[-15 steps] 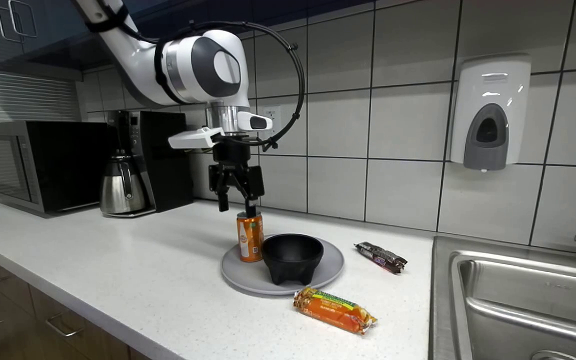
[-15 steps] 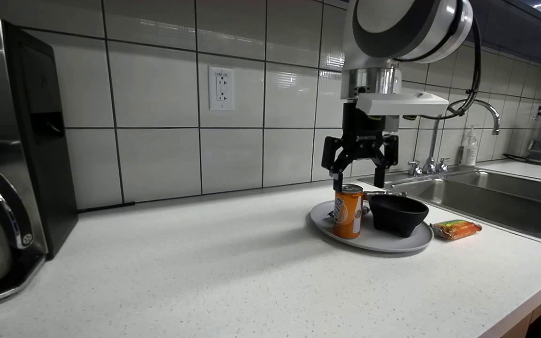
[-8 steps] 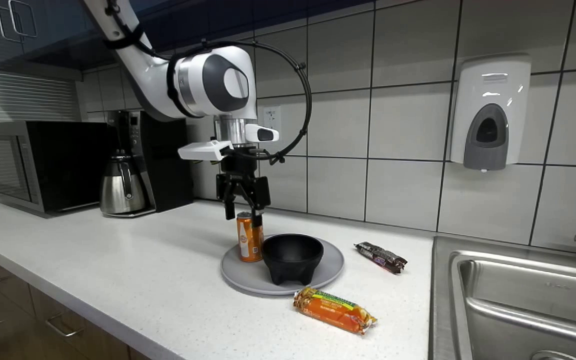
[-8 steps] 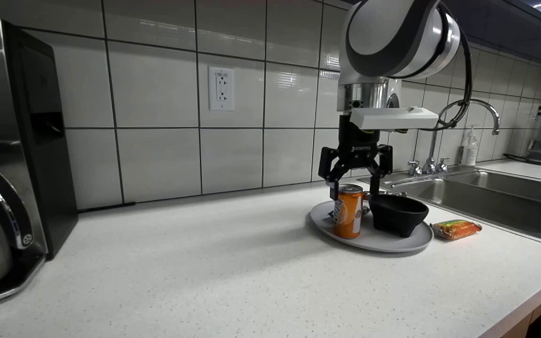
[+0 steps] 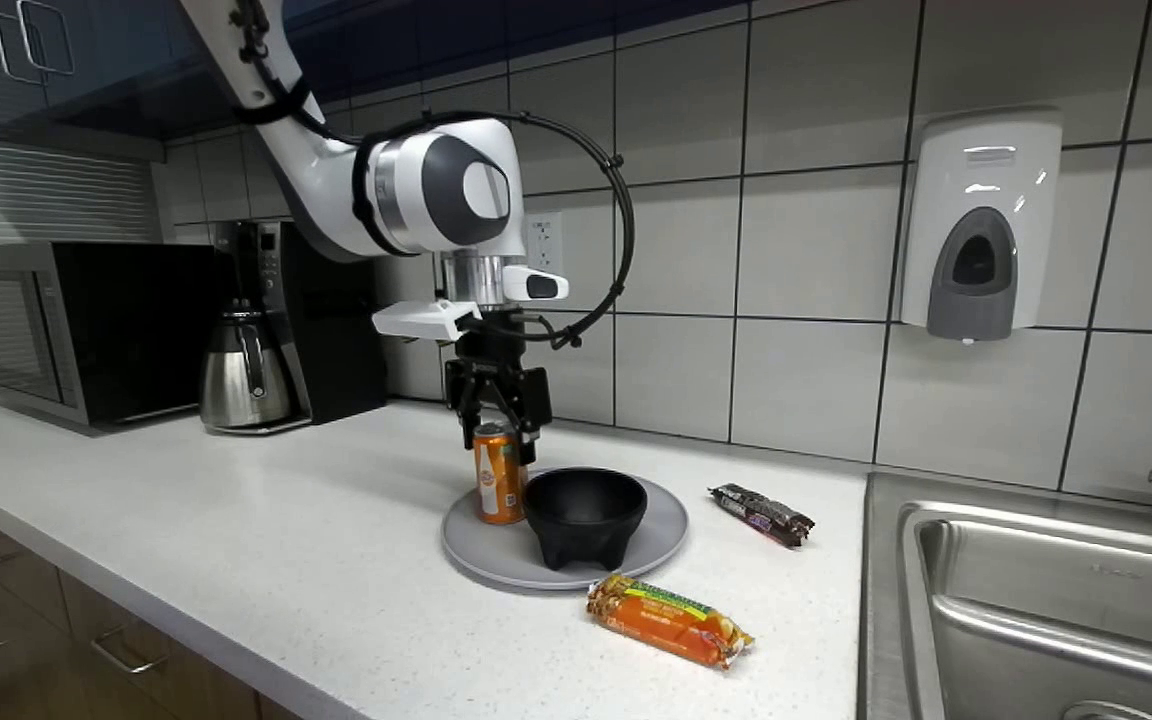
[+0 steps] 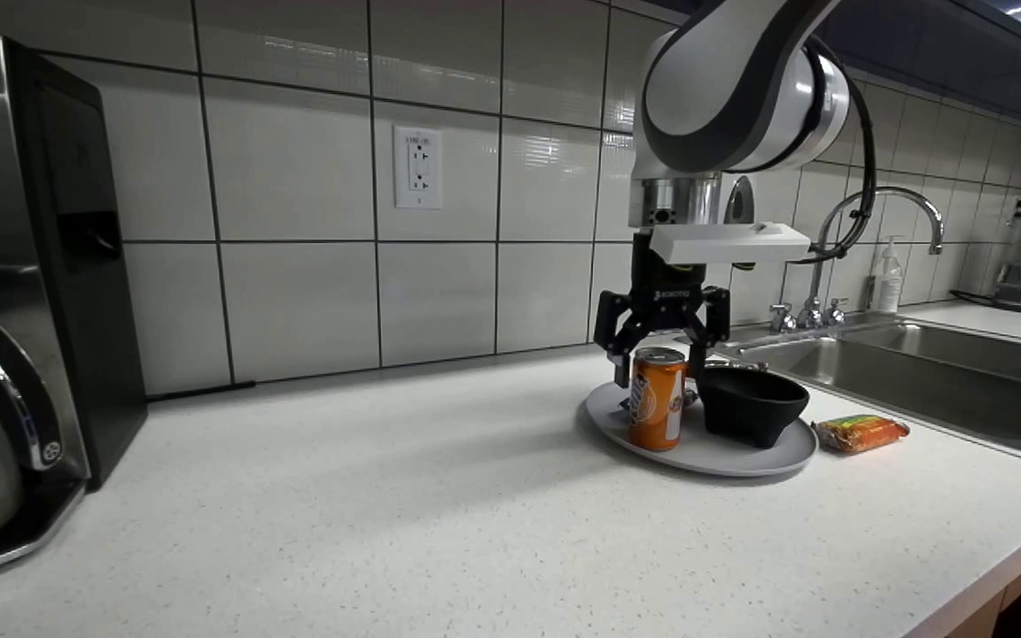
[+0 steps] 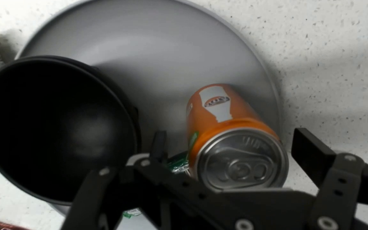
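- The gripper (image 6: pixel 659 376) has its jaws parted wide, the fingers (image 7: pixel 311 153) either side of the upper part of an orange soda can (image 7: pixel 220 110); a clear gap shows on the bowl's side, so nothing is gripped.
- The can stands upright on a grey plate (image 5: pixel 481 552), near the plate's edge that faces the coffee maker (image 5: pixel 341 320).
- A footed black bowl (image 5: pixel 584 522) stands on the plate just beside the can, nearer the sink-side edge.
- A green wrapper (image 7: pixel 180 164) lies close by the can (partly hidden under the gripper).
- On the countertop (image 5: pixel 286 560), an orange-wrapped snack bar (image 5: pixel 669 622) lies just beside the plate's edge.
- A dark-wrapped candy bar (image 5: pixel 762 514) lies between plate and sink (image 5: pixel 881 600).
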Action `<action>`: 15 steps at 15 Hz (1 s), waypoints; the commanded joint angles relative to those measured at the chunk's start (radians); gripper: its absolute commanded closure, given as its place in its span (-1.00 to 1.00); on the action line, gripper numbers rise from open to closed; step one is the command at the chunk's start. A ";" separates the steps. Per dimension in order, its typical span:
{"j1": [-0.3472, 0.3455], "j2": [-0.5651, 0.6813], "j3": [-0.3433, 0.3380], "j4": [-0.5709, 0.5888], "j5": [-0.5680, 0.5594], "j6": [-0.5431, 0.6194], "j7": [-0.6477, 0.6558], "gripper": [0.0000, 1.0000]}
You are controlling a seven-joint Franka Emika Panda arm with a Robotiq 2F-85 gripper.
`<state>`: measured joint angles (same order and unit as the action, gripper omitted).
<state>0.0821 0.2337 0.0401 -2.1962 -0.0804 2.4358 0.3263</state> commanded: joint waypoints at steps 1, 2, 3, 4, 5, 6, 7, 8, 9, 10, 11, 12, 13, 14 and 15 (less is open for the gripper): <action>0.014 0.026 -0.016 0.035 -0.005 0.007 0.015 -1.00; 0.013 0.029 -0.016 0.038 -0.001 0.008 0.014 -0.50; 0.014 0.031 -0.015 0.040 0.001 0.008 0.012 -0.45; 0.014 0.033 -0.015 0.041 0.001 0.009 0.014 -0.31; 0.015 0.035 -0.016 0.042 0.002 0.008 0.015 -0.12; 0.015 0.035 -0.016 0.043 0.002 0.007 0.015 0.02; 0.015 0.034 -0.015 0.044 0.005 0.005 0.014 0.20; 0.016 0.032 -0.016 0.044 0.003 0.004 0.016 0.23; 0.018 0.027 -0.015 0.044 0.002 0.002 0.018 0.23; 0.019 0.023 -0.015 0.042 0.001 0.002 0.020 0.23; 0.021 0.014 -0.015 0.040 -0.001 0.002 0.023 0.23; 0.023 0.009 -0.015 0.039 -0.001 0.001 0.024 0.23; 0.027 0.001 -0.014 0.037 -0.005 0.000 0.029 0.23; 0.030 -0.003 -0.013 0.037 -0.004 -0.001 0.030 0.23; 0.035 -0.009 -0.012 0.036 -0.005 0.000 0.034 0.23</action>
<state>0.0942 0.2592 0.0373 -2.1622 -0.0793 2.4415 0.3284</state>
